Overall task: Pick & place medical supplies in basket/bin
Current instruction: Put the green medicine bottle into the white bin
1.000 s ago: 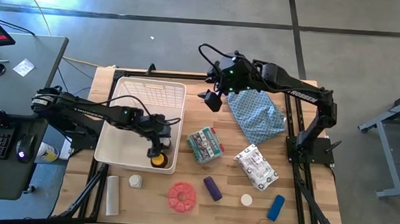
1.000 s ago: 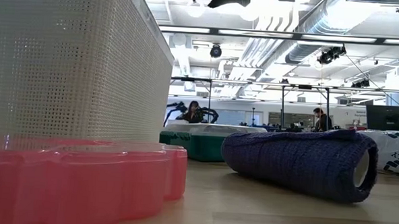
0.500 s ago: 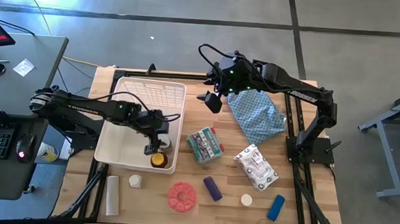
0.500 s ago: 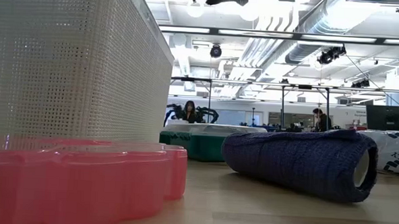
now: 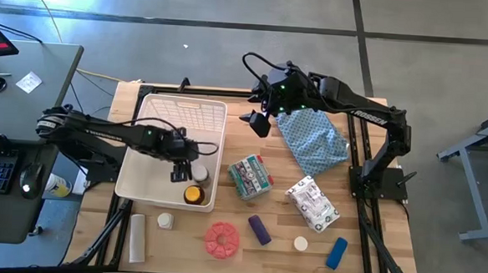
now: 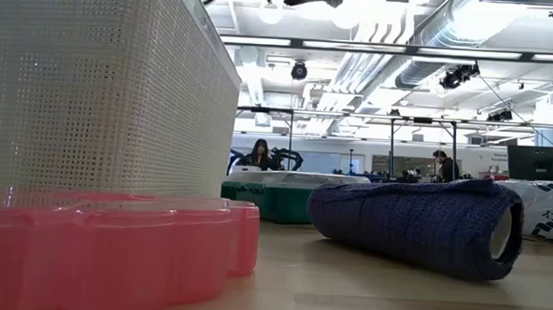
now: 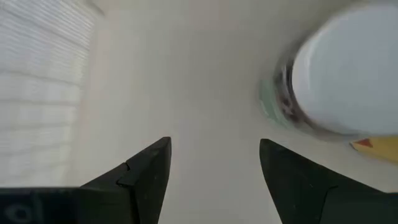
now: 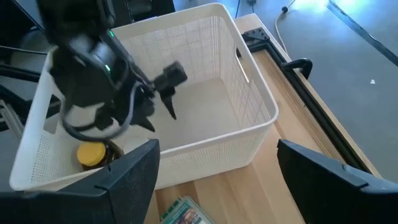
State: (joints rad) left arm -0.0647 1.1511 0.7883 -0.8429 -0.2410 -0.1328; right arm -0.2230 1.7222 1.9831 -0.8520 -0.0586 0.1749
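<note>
Left gripper (image 5: 180,176) moved away from amber bottle (image 5: 193,195) in white bin (image 5: 149,115), fingers apart, empty. Right gripper (image 5: 254,120) unmoved, parted, empty. Outside bin: two packets, two white-capped jars.

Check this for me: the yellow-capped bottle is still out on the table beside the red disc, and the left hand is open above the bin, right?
Not quite. The yellow-capped bottle already sits inside the white bin, as the high view shows. The rest holds: the left hand is open above the bin.

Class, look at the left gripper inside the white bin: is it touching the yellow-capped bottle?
Apart. In the right wrist view the left gripper hangs open above the bin floor, with the yellow-capped bottle lying clear of its fingers.
</note>
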